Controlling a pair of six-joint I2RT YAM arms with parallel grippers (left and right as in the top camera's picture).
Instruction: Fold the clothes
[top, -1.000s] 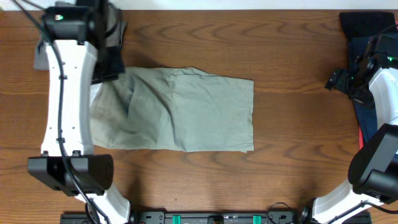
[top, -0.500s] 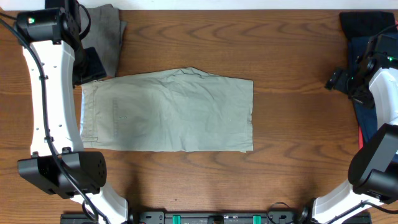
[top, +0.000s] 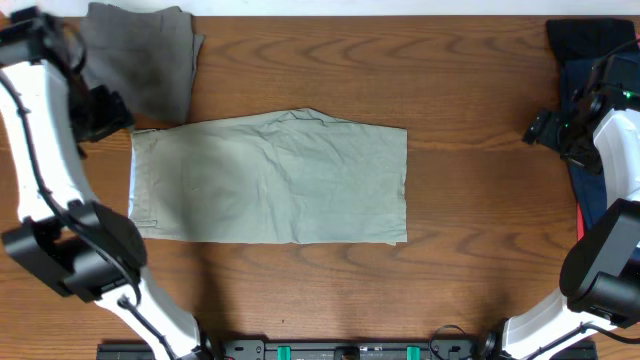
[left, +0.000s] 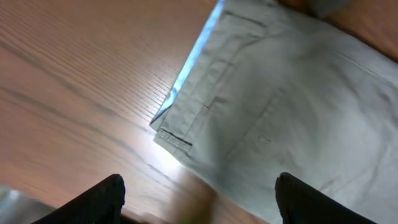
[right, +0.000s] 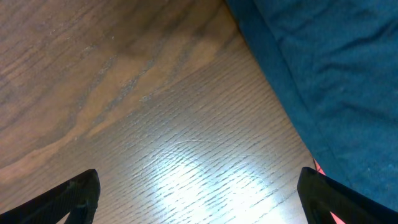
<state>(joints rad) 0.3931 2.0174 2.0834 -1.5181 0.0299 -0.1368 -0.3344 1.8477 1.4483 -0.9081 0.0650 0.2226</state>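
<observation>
- Left gripper (top: 100, 112): its jaws stand wide apart with nothing between them. It hangs over bare wood, just off the waistband corner of the clothes. In the wrist view its two dark fingertips (left: 93, 198) frame that corner from above.
- Right gripper (top: 548, 128): its jaws are spread fully and hold nothing. It sits at the far right of the table, well apart from the clothes, with its fingertips (right: 68, 198) over bare wood.
- Clothes (top: 270, 180): pale khaki-green shorts, spread flat in the middle of the table with the waistband towards the left arm. The cloth has a few soft wrinkles along the far edge.
- Waistband (left: 205, 81): stitched, with a belt loop at the corner and a strip of light blue lining showing along the edge.
- Dark grey-brown shorts (top: 140, 60): these lie at the far left corner, just beside the upper left corner of the clothes. Whether the two touch cannot be told.
- Navy garment (top: 590, 50): heaped at the right edge behind the right arm. It fills the right side of the right wrist view.
- Table (top: 470, 80): dark wood grain.
</observation>
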